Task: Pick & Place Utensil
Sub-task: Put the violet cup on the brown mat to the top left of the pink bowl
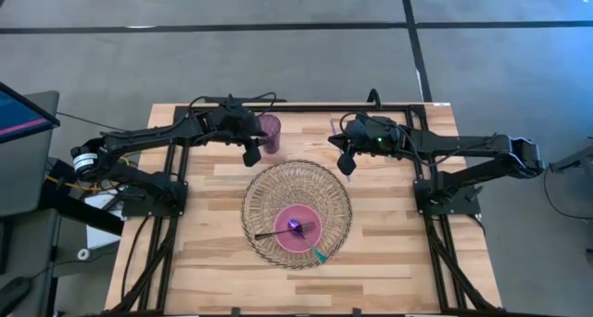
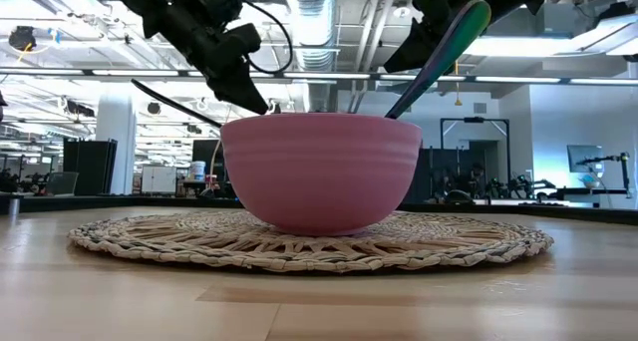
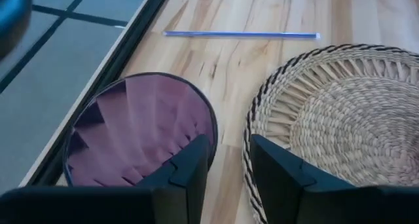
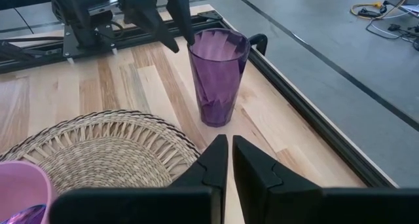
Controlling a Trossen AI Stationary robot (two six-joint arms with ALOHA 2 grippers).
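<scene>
A pink bowl (image 1: 298,227) stands on a round woven mat (image 1: 269,192). In it a utensil with a purple head and teal handle (image 1: 319,255) leans on the near rim, its handle rising up in the low view (image 2: 439,52). A dark utensil (image 1: 271,234) leans over the left rim. A purple cup (image 1: 270,132) stands upright at the far side. My left gripper (image 1: 250,157) is open beside the cup, between the cup's rim (image 3: 141,129) and the mat; no touch shows. My right gripper (image 1: 347,166) is shut and empty above the mat's far right edge.
A thin blue straw (image 3: 239,34) lies flat on the wood near the table's far edge. A black frame rail (image 4: 308,119) runs along the far edge behind the cup. Bare wood lies on the near left and near right of the mat.
</scene>
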